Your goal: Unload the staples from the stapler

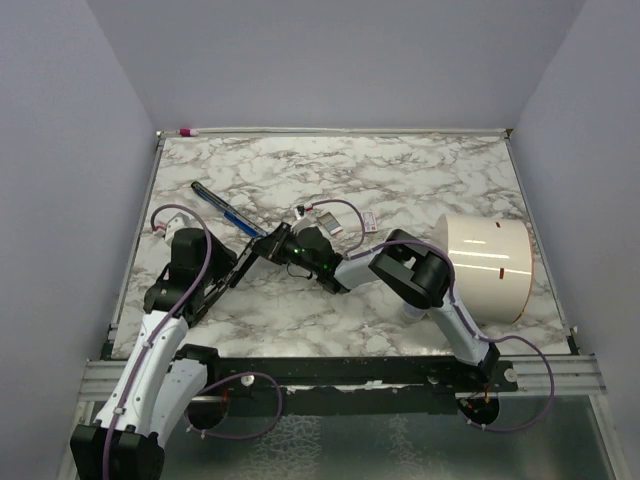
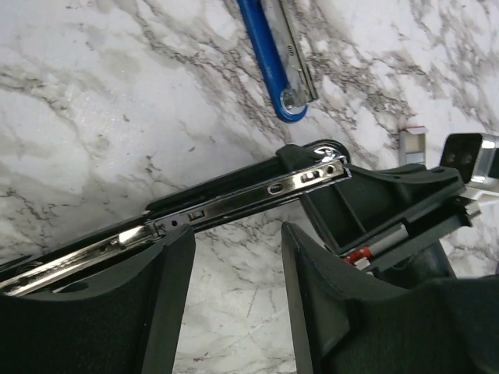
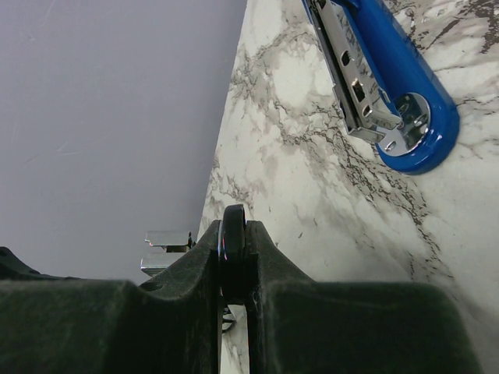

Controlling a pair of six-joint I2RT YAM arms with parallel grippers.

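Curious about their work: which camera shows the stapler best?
Left wrist view: the stapler is close up, its shiny slotted rail plain. The top view shows a dark sliver; the right wrist view only a thin black edge pinched in the right gripper.

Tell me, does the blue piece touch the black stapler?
Apart. The left wrist view shows a strip of bare table between the rounded end of the blue piece and the front end of the stapler.

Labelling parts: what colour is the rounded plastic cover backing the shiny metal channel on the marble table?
Plastic cover: bright blue, best in the right wrist view.
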